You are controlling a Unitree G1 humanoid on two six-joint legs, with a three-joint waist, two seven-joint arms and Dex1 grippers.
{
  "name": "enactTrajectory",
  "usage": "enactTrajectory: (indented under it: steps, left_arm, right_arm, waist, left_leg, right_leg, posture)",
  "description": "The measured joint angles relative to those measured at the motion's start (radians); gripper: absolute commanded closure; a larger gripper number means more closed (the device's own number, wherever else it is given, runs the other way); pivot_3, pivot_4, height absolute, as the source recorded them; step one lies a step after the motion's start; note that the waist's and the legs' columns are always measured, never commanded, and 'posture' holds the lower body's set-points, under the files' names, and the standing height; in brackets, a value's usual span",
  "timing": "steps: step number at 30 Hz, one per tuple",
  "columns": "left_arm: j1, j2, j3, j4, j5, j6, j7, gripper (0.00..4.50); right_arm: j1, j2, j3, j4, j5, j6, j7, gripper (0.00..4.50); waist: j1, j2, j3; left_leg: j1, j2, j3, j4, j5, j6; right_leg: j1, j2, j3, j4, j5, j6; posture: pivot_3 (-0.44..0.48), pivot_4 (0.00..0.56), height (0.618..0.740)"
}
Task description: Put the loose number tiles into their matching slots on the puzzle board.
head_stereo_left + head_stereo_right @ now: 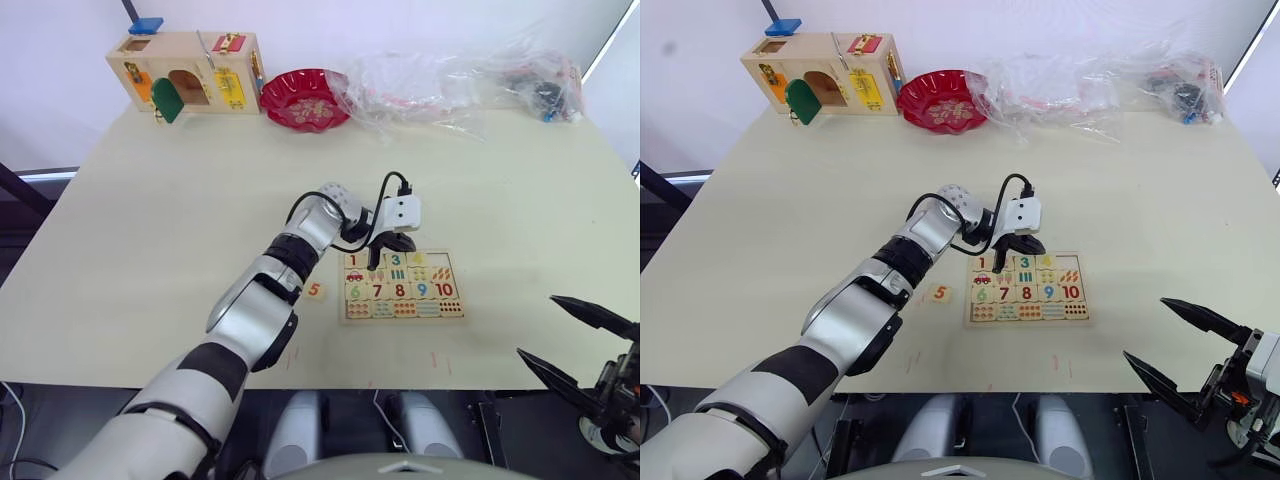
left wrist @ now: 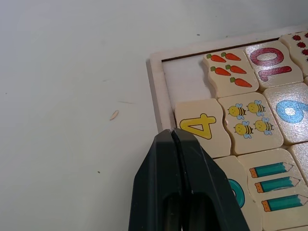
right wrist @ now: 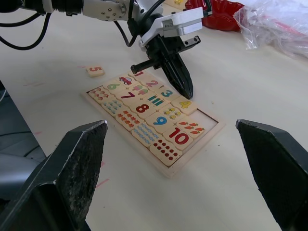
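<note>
The puzzle board [image 1: 402, 320] lies flat near the table's front, right of centre. Tiles 1 to 4 fill its top row, and tile 4 [image 2: 202, 126] sits beside the one empty slot [image 2: 185, 79] at the board's right end. The loose number tile 5 [image 1: 315, 290] lies on the table just left of the board. My left gripper [image 1: 375, 262] is shut with nothing in it, its tip low over the top row near the board's far edge. My right gripper [image 1: 536, 325] hangs open and empty off the table's front right corner, well clear of the board.
At the far left of the table stands a wooden latch box [image 1: 185, 70] with coloured doors. A red bowl [image 1: 305, 98] sits beside it, and crumpled clear plastic bags [image 1: 460, 80] stretch along the far right edge.
</note>
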Motion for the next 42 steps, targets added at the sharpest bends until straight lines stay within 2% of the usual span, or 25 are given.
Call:
enactTrajectory:
  steps: [12,16,21,24,28,33,36,38,42]
  left_arm:
    - [0.022,0.010,0.003,-0.041,-0.001,0.022,-0.010,4.47]
    - [0.027,0.012,0.069,-0.061,-0.046,0.058,0.004,4.47]
    - [0.098,0.119,0.252,-0.288,-0.216,0.244,-0.007,4.47]
    - [0.161,0.161,0.318,-0.374,-0.269,0.340,0.031,4.47]
    - [0.345,0.174,0.469,-0.531,-0.363,0.396,0.173,4.47]
    - [0.542,0.216,0.577,-0.720,-0.444,0.397,0.262,4.47]
    - [0.627,0.224,0.612,-0.795,-0.477,0.399,0.295,4.47]
    - [0.725,0.235,0.642,-0.874,-0.515,0.408,0.319,4.47]
    - [0.831,0.252,0.663,-0.964,-0.555,0.426,0.336,4.47]
  right_arm:
    - [0.000,0.000,0.000,0.000,0.000,0.000,0.001,0.00]
    - [0.000,0.000,0.000,-0.003,0.003,0.001,-0.005,0.00]
    - [-0.045,0.015,0.024,-0.037,0.043,0.031,-0.081,0.00]
    - [-0.088,0.009,0.069,-0.037,0.032,0.080,-0.150,0.00]
    - [-0.227,0.015,0.156,-0.034,0.012,0.126,-0.260,0.00]
    - [-0.404,0.037,0.246,0.033,-0.046,0.134,-0.346,0.00]
    - [-0.438,0.027,0.272,0.072,-0.037,0.145,-0.327,0.00]
    - [-0.508,0.013,0.280,0.147,-0.020,0.147,-0.285,0.00]
    - [-0.556,-0.024,0.273,0.257,-0.020,0.134,-0.221,0.00]
  waist:
    - [0.000,0.000,0.000]
    - [-0.002,0.000,0.000]
    - [-0.011,0.001,-0.001]
    - [-0.001,0.001,-0.001]
    - [-0.002,0.001,-0.001]
    - [-0.001,0.001,-0.001]
    - [0.004,0.000,-0.001]
    - [0.004,0.001,-0.001]
    - [0.005,0.000,-0.001]
  left_leg:
    - [0.000,0.000,-0.001,0.000,0.000,0.000]
    - [0.000,0.000,-0.001,0.000,0.000,0.000]
    - [0.002,0.002,-0.001,0.000,0.000,0.000]
    - [0.002,0.001,-0.001,0.000,0.000,0.000]
    - [0.001,0.004,-0.002,0.001,0.000,0.000]
    - [0.002,0.005,-0.001,0.001,0.000,0.000]
    - [0.001,0.005,-0.002,0.001,0.000,0.000]
    - [0.002,0.005,-0.002,0.001,0.000,0.000]
    - [0.003,0.005,-0.002,0.001,0.000,0.000]
  right_leg:
    - [0.000,0.000,0.000,0.000,0.000,0.000]
    - [0.000,0.000,0.000,0.000,0.000,0.000]
    - [0.000,0.001,0.000,0.001,0.000,0.000]
    - [0.001,0.000,0.000,0.002,0.000,0.000]
    - [0.001,-0.001,0.000,0.002,0.000,0.000]
    - [0.001,-0.001,0.000,0.002,0.001,-0.001]
    - [0.001,-0.002,-0.002,0.001,0.001,-0.001]
    - [0.002,-0.002,-0.001,0.001,0.001,-0.001]
    - [0.003,-0.002,-0.002,0.001,0.001,-0.001]
  posture:
    - [0.000,0.150,0.740]
    - [0.000,0.150,0.740]
    - [0.000,0.150,0.740]
    - [0.000,0.150,0.740]
    - [0.000,0.150,0.740]
    - [0.000,0.150,0.740]
    - [0.000,0.150,0.740]
    - [0.000,0.150,0.740]
    - [0.000,0.150,0.740]
